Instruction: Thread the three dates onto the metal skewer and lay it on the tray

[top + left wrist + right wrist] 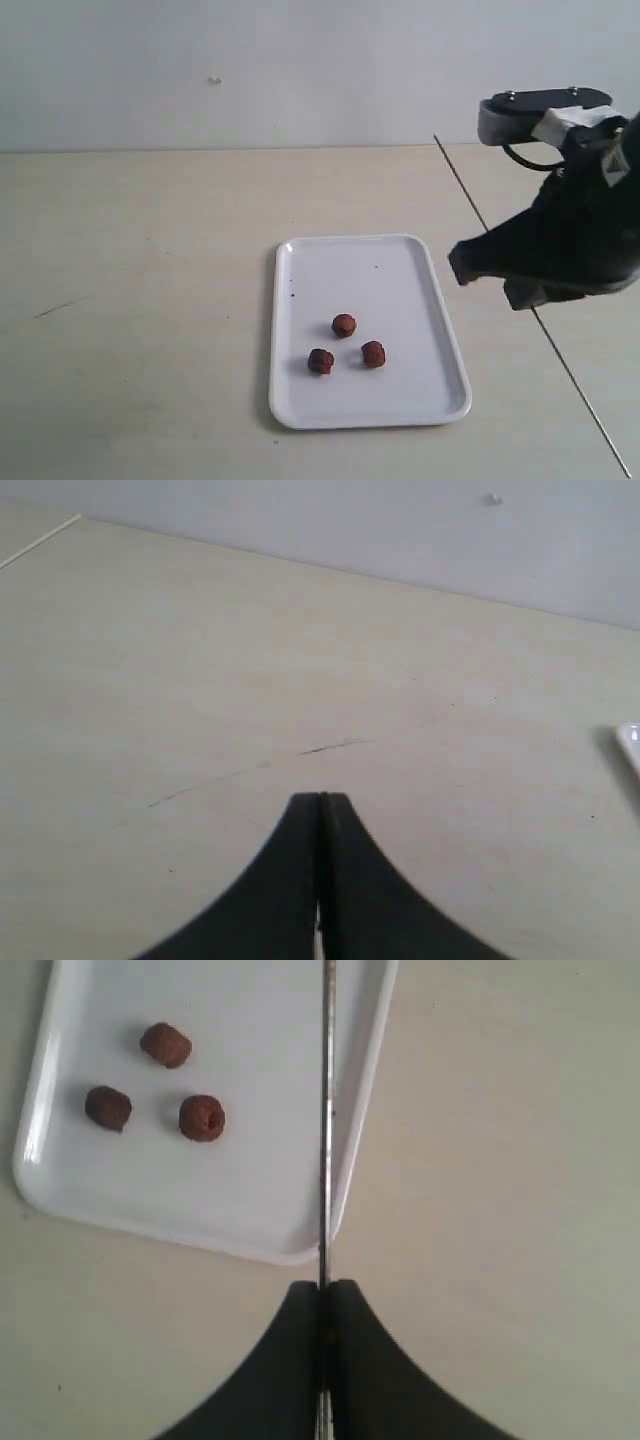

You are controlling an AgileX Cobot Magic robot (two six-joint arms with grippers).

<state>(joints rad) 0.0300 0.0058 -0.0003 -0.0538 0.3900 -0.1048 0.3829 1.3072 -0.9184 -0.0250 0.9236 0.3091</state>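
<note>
Black fingers of the right gripper (322, 1285) fill the near part of the right wrist view. They are pressed together on the metal skewer (326, 1110), and the thin grey rod goes straight out from between them. Seen from this camera, the rod passes over the right rim of the tray (372, 238) and ends out of the picture. In the exterior view the rod shows as a thin slanting line.

All three dates (343, 325) lie loose on the white tray, in its near half. They form a small triangle, close together but not touching. One is a little farther, and the two others are nearer, left and right of it. None of them is on the rod.

In the exterior view the right gripper hangs over the table (150, 300), just to the right of the tray. The left gripper (320, 798) has its fingers together with nothing between them. It is over the bare table, and only a corner of the tray shows at the edge of its view.

I judge the task to be at its beginning. The skewer is in the grip, but the threading of three dates is not yet started, and laying the full skewer on the tray comes after that.
</note>
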